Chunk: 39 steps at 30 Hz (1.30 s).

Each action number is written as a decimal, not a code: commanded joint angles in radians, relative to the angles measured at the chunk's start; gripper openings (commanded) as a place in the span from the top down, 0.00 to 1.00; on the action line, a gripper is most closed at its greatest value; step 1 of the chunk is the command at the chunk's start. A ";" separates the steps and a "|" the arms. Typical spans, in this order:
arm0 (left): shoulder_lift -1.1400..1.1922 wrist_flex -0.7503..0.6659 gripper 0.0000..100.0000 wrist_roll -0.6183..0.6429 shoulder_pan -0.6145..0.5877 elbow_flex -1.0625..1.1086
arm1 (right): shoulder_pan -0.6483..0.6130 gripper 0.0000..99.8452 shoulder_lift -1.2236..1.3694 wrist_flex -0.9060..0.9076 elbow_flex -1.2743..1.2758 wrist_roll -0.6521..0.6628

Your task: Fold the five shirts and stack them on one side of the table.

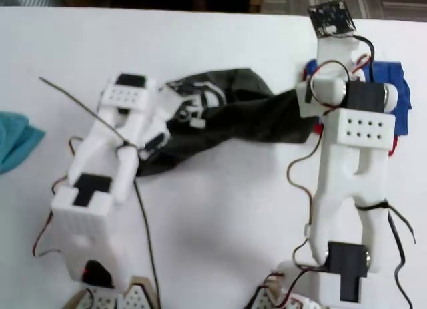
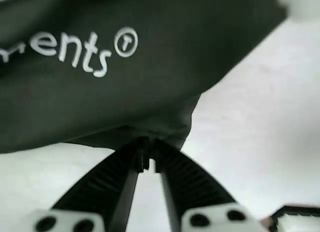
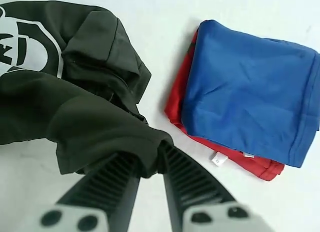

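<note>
A black shirt (image 1: 247, 112) with white print lies stretched across the middle of the white table (image 1: 220, 215) between both arms. My left gripper (image 2: 147, 159) is shut on an edge of the black shirt (image 2: 100, 81), at the cloth's left end in the high view. My right gripper (image 3: 150, 164) is shut on another edge of the black shirt (image 3: 85, 117) at its right end. A folded blue shirt (image 3: 250, 91) lies on a folded red shirt (image 3: 225, 154) beside it; in the high view this blue shirt (image 1: 393, 79) sits at the right, partly under the right arm.
A teal shirt (image 1: 15, 139) lies bunched at the table's left edge. Cables trail from both arms over the near half of the table. The arm bases stand at the front edge.
</note>
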 commanded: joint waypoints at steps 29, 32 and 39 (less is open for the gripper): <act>0.138 -0.057 0.89 -0.192 0.002 0.022 | 0.010 0.98 -0.044 -0.015 -0.008 0.006; 0.130 -0.080 0.92 -0.192 -0.021 0.019 | 0.010 0.98 -0.045 -0.015 -0.008 0.006; 0.129 -0.031 0.97 -0.186 -0.103 -0.090 | 0.010 0.98 -0.047 -0.015 -0.008 0.006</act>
